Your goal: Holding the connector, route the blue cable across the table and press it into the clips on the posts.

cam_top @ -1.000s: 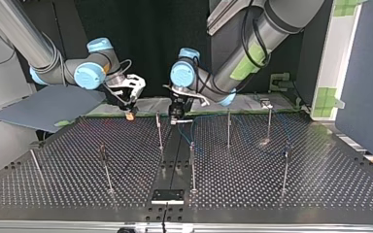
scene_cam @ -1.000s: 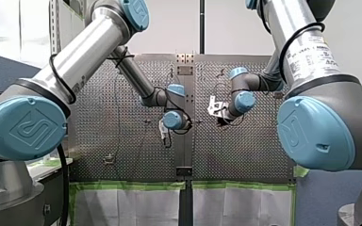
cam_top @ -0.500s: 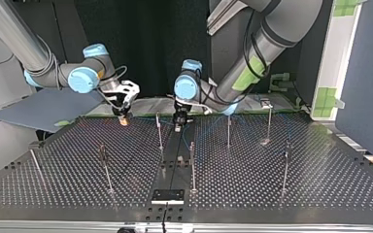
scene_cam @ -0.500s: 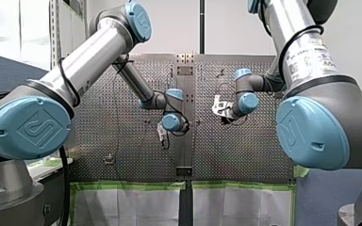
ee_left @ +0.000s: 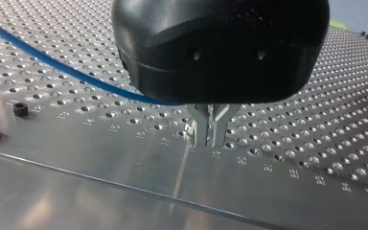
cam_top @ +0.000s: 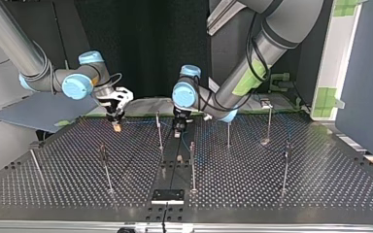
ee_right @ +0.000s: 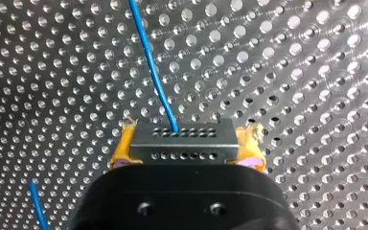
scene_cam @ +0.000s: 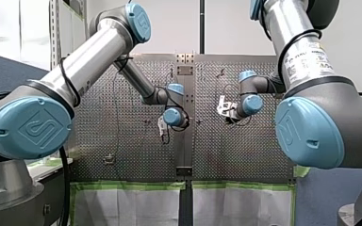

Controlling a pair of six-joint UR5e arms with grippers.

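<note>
Grey connector clamped between the yellow pads of my right gripper, over the perforated table. The blue cable leaves the connector and runs off across the table. My left gripper, low over the table, has its metal fingers drawn narrow, seemingly pinching the cable. The posts stand well apart; the cable already runs by the right-hand ones, so part of the clipping is likely done

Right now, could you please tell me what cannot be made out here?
Whether any clips on the posts hold the blue cable: top view, too small.
Where the cable runs past my left claw: left wrist view, its black body covers it.
How deep my right claw holds the connector: right wrist view, its body blocks it.
</note>
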